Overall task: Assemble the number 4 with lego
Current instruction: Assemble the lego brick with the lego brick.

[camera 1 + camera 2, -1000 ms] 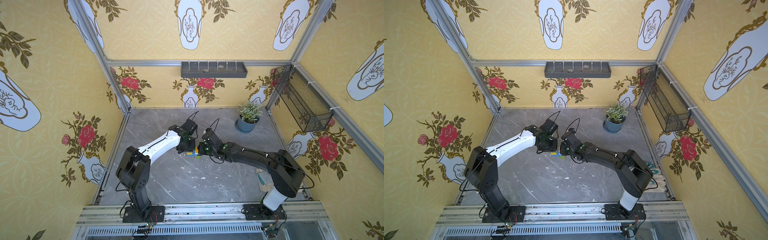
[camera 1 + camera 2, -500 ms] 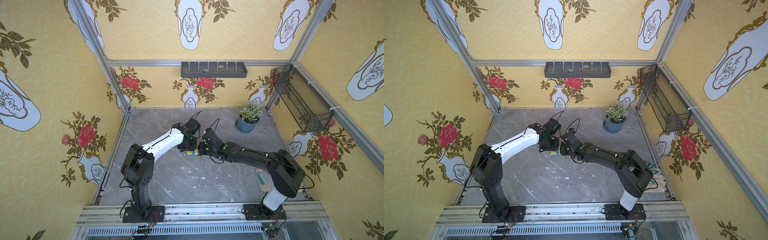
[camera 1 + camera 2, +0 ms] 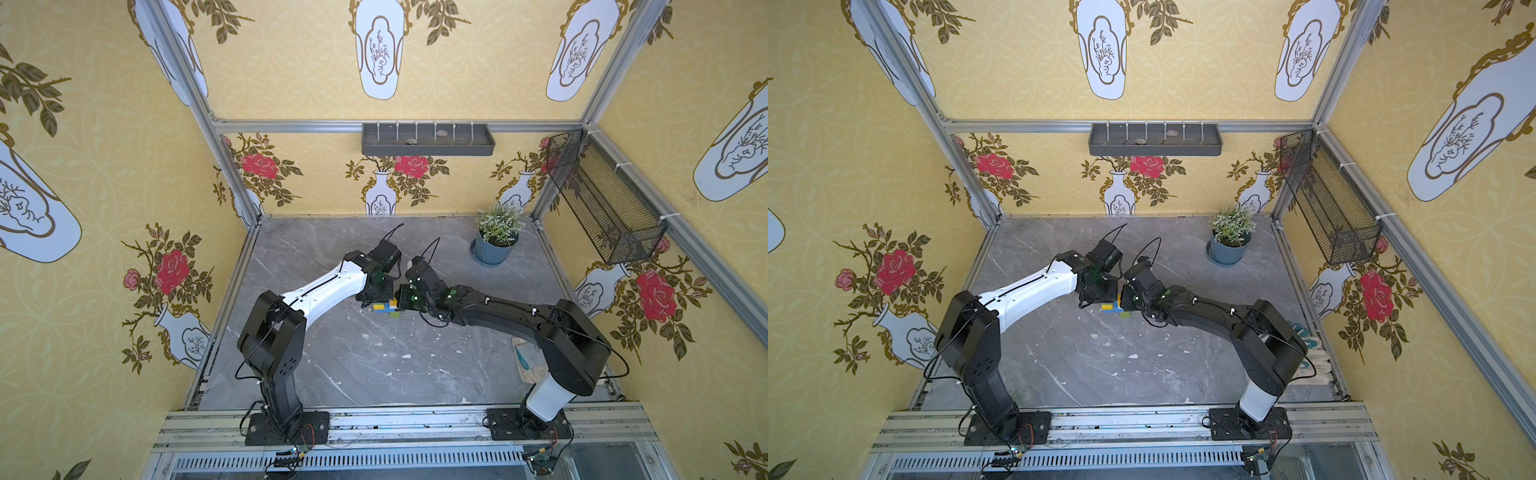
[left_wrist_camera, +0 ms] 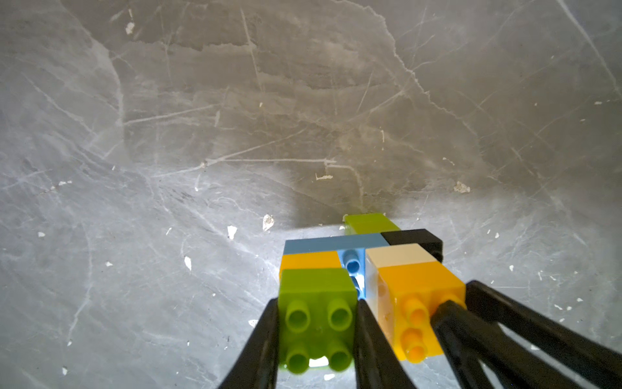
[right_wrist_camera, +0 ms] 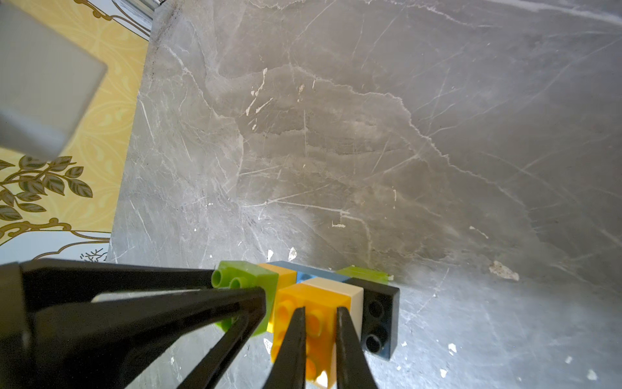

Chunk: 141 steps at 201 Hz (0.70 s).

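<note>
The number 4 (image 3: pixel 386 307) is a cluster of joined lego near the middle of the grey table, shown in both top views (image 3: pixel 1113 308). In the left wrist view my left gripper (image 4: pixel 318 313) is shut on a lime green brick (image 4: pixel 318 289) at the end of the cluster. Behind that brick lie a blue bar (image 4: pixel 333 244) and white (image 4: pixel 400 256), black (image 4: pixel 414 237) and second green (image 4: pixel 368 222) squares. My right gripper (image 5: pixel 320 316) is shut on the studded face of the neighbouring yellow brick (image 5: pixel 313 293), with a stud between its tips.
A potted plant (image 3: pixel 496 241) stands at the back right of the table. A wire basket (image 3: pixel 602 199) hangs on the right wall and a grey shelf (image 3: pixel 428 139) on the back wall. Gloves (image 3: pixel 525 361) lie beside the right arm's base.
The left arm's elbow has shifted slightly toward the middle. Both grippers and the brick cluster stay where they were.
</note>
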Motion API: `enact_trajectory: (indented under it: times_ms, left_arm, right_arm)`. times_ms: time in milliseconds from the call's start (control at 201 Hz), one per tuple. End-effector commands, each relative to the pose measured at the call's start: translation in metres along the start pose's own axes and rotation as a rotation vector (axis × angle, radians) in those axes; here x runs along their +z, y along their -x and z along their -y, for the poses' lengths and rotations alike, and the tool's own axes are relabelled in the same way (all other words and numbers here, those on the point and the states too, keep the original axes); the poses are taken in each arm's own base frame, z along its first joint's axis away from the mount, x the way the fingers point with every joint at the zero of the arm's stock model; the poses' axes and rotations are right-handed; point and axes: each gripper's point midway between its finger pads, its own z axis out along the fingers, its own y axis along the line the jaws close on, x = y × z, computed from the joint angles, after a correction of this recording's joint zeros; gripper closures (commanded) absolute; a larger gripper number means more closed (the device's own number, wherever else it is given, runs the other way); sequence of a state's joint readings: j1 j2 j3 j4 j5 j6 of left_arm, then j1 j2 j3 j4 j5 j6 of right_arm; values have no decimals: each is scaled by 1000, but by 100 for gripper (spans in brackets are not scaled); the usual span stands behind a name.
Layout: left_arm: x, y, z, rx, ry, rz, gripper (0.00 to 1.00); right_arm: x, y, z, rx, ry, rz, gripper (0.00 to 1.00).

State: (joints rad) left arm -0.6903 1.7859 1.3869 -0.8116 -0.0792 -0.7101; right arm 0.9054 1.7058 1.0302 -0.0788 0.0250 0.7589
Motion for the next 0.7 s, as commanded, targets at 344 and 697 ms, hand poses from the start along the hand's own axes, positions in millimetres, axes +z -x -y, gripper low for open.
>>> enact_trajectory:
  times_ms: [344, 697]
  left_arm:
    - [12, -21, -8, -40, 25, -43, 76]
    - [11, -29, -13, -4, 109, -22, 80]
  right_arm:
    - [-23, -102, 99, -11, -376, -408, 87]
    - [-22, -102, 100, -10, -375, -410, 87]
